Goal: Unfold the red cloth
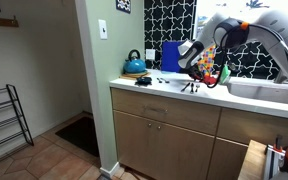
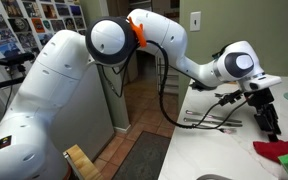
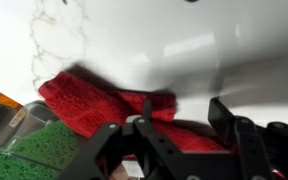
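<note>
Red cloth (image 3: pixel 89 100): lies folded over itself on the white counter (image 3: pixel 219 45). One doubled edge faces the wrist camera, and a green textured pad (image 3: pixel 29 150) touches its near side.
Gripper (image 3: pixel 179 135): the jaws stand well apart in the wrist view with red fabric showing between them. I see nothing pinched, so it looks empty. In an exterior view the gripper (image 2: pixel 271 126) points down, just above the cloth (image 2: pixel 281 150).
Step in hand: the approach, I judge. The hand is lining up over the fold and no layer has been lifted yet.
Next move: go down on the top layer alone, near a free edge or corner, close on it, then draw it up and away across the bare counter so the fold opens. Catching both layers — or the green pad — would only drag the bundle along.
Hidden: the gripper body covers the lower part of the cloth in the wrist view, so its nearest edge cannot be traced.
Cut off: in the exterior view where the arm is close to the camera, the frame edge clips the cloth.
Hard to make out: how many folds there are and where the free corner lies. In an exterior view the cloth is only a red smudge by the gripper (image 1: pixel 194 62) — too small to read.
</note>
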